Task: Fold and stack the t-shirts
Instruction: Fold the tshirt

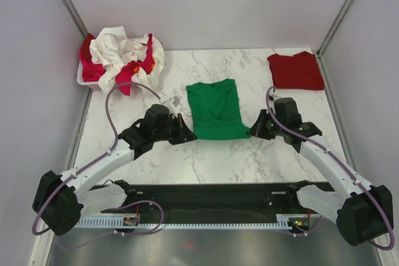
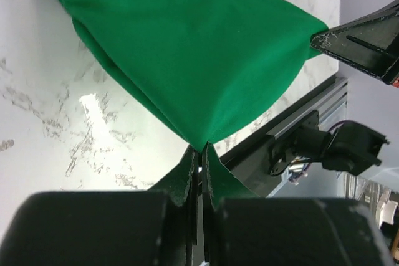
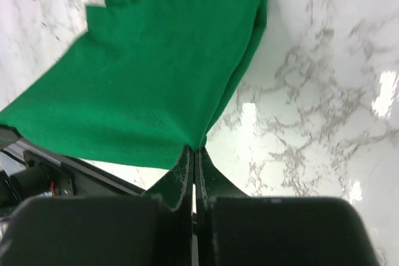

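A bright green t-shirt (image 1: 216, 109) lies in the middle of the table, folded lengthwise, collar toward the far side. My left gripper (image 1: 187, 136) is shut on its near left corner; the left wrist view shows the jaws pinching the green cloth (image 2: 187, 54). My right gripper (image 1: 252, 133) is shut on its near right corner, the cloth (image 3: 149, 79) fanning out from the jaw tips. A folded dark red t-shirt (image 1: 295, 70) lies at the far right. Cream-white (image 1: 112, 48) and pinkish red (image 1: 132, 71) shirts are heaped in the basket at the far left.
The white plastic basket (image 1: 83, 79) stands at the far left corner against the wall. Grey walls enclose the marble table (image 1: 218, 160) on both sides. A black rail with cables (image 1: 206, 207) runs along the near edge.
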Action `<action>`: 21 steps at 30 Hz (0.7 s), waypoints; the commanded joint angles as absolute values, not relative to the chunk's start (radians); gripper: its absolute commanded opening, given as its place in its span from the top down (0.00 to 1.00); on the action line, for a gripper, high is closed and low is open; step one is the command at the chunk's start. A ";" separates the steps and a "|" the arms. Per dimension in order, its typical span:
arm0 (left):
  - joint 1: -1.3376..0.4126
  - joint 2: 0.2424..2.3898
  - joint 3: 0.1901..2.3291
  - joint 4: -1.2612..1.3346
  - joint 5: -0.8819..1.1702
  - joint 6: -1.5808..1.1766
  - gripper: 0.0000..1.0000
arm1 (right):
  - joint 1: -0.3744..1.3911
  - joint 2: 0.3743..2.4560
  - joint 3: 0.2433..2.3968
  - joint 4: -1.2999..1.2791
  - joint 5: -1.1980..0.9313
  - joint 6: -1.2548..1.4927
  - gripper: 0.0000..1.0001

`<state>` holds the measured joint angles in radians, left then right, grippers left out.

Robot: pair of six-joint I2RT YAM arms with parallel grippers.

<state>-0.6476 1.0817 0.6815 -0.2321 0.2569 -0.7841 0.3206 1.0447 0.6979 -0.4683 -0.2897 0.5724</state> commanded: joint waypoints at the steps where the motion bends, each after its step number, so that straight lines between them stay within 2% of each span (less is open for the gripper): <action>1: -0.646 1.087 0.830 -0.374 0.184 -0.744 0.98 | 0.316 1.098 0.858 -0.571 -0.173 0.525 1.00; 7: -0.592 1.221 1.012 -0.408 0.153 -0.641 0.98 | 0.318 1.276 1.061 -0.575 -0.134 0.491 1.00; 18: -0.476 1.526 1.284 -0.422 0.209 -0.545 0.98 | 0.302 1.578 1.334 -0.572 -0.086 0.446 1.00; 21: -0.428 1.629 1.374 -0.425 0.236 -0.529 0.98 | 0.279 1.716 1.446 -0.571 -0.089 0.452 1.00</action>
